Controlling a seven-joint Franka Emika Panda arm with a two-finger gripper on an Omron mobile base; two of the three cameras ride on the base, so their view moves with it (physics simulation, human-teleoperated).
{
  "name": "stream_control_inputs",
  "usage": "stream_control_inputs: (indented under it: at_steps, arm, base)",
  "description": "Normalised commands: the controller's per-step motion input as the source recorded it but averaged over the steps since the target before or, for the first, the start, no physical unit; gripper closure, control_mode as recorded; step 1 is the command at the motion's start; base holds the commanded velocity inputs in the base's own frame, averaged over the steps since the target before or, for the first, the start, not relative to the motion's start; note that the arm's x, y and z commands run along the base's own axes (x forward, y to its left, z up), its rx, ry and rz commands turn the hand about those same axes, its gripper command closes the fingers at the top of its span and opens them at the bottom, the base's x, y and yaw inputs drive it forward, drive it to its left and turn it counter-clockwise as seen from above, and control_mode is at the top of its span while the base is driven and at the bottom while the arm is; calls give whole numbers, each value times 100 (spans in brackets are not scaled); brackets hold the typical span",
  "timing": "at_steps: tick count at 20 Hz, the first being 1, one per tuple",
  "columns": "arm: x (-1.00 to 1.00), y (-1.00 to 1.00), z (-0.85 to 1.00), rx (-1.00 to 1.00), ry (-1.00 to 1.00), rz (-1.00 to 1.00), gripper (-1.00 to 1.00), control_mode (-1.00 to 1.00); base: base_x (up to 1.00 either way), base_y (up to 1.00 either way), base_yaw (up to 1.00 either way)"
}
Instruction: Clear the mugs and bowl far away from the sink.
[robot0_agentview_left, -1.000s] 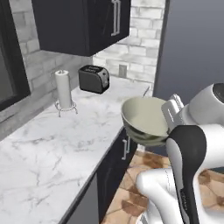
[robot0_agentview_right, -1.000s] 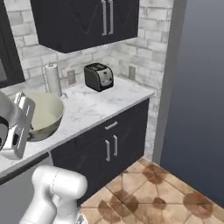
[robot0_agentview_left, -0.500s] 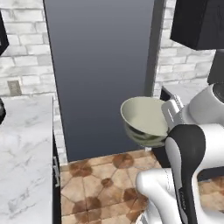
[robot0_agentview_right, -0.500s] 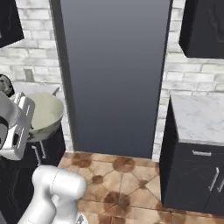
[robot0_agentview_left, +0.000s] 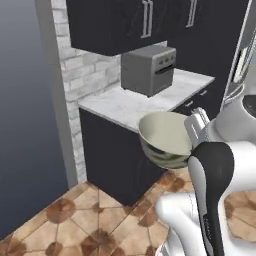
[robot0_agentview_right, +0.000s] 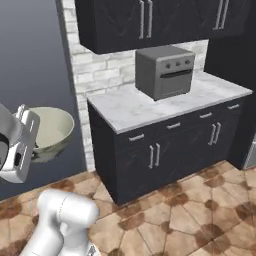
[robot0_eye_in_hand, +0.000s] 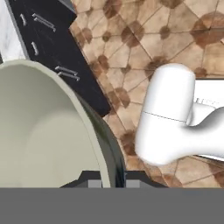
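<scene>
The wide pale bowl (robot0_agentview_left: 164, 136) with its greenish-cream inside hangs in the air above the tiled floor, tilted a little. My gripper (robot0_agentview_left: 194, 129) is shut on its rim at the near side. From the right base view the bowl (robot0_agentview_right: 49, 131) sits at the left edge with the gripper (robot0_agentview_right: 29, 125) clamped on its edge. The hand view has the bowl (robot0_eye_in_hand: 41, 131) close up, its rim pinched in the gripper (robot0_eye_in_hand: 109, 178). The mugs and the sink are out of view.
A marble counter (robot0_agentview_right: 145, 105) on dark cabinets (robot0_agentview_right: 170, 150) stands ahead, with a grey toaster oven (robot0_agentview_right: 165, 71) on it. Dark upper cabinets (robot0_agentview_left: 120, 22) hang above. A tall grey panel (robot0_agentview_left: 25, 100) rises at the left. Brown tiled floor (robot0_agentview_right: 200, 210) lies open below.
The whole picture has swung: the base has turned from the counter with the toaster, past the tall grey panel, to this other counter. The bowl stays in the shut gripper.
</scene>
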Motion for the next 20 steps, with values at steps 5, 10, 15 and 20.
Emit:
stream_control_inputs:
  at_steps: [5,10,15,20]
  arm:
    - [0,0,0,0,0,0,100,100]
    - [0,0,0,0,0,0,100,100]
    - [0,0,0,0,0,0,100,100]
    - [0,0,0,0,0,0,100,100]
  base:
    - [0,0,-100]
    - [0,0,-100]
    - [0,0,-100]
    - [0,0,-100]
